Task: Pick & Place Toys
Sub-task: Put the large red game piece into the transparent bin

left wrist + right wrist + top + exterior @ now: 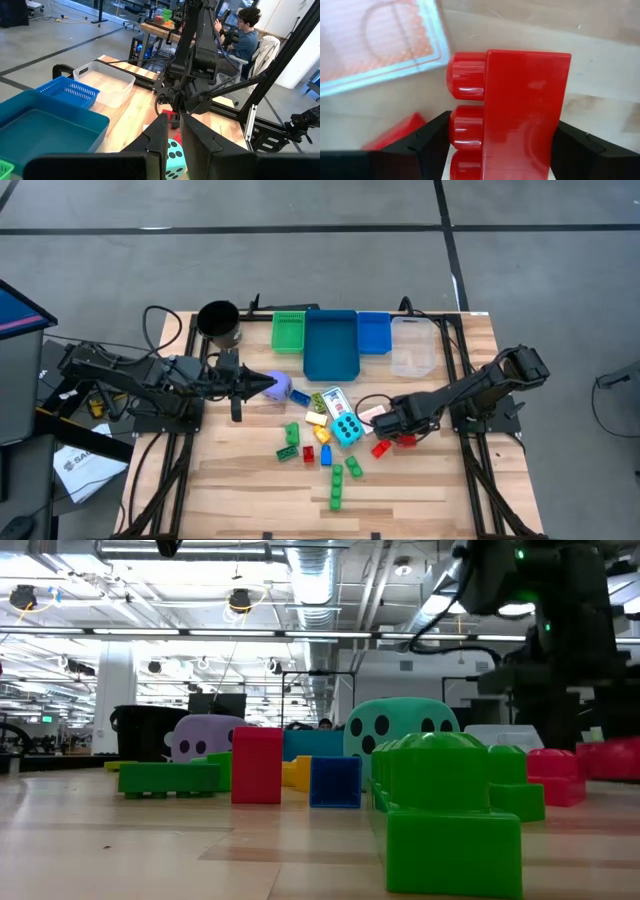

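Your right gripper (pixel 398 438) clamps a red brick (pixel 512 110) at four o'clock; left gripper (pixel 268 386) is closed, empty; the teal bin (pixel 331 346) and clear bin (pixel 411 346) at twelve hold nothing

The right wrist view cuts off the lower end of the red brick (pixel 520 115) and most of the playing card (pixel 375 45), while the low view's foreground green brick (pixel 450 820) hides the base of the cyan dotted die (pixel 400 725).
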`<state>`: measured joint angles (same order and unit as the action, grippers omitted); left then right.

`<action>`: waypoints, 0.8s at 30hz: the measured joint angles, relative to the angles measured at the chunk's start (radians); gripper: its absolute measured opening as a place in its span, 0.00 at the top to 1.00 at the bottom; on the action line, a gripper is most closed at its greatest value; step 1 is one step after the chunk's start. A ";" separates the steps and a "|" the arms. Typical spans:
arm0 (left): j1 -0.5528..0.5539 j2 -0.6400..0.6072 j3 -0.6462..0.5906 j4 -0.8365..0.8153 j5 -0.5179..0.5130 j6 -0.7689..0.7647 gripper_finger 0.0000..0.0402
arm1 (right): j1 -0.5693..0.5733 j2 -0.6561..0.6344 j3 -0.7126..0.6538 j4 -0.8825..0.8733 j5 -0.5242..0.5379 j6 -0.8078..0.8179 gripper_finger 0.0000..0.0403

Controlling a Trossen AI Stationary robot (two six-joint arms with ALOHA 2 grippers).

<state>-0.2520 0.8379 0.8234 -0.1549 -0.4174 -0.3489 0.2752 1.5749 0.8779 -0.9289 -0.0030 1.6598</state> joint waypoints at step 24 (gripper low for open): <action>0.000 0.000 0.000 -0.002 0.000 -0.001 0.89 | -0.004 -0.151 0.519 -0.324 0.724 -0.312 0.34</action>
<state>-0.2520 0.8379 0.8236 -0.1571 -0.4175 -0.3502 0.2710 1.4235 1.3973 -1.2526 0.7206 1.3475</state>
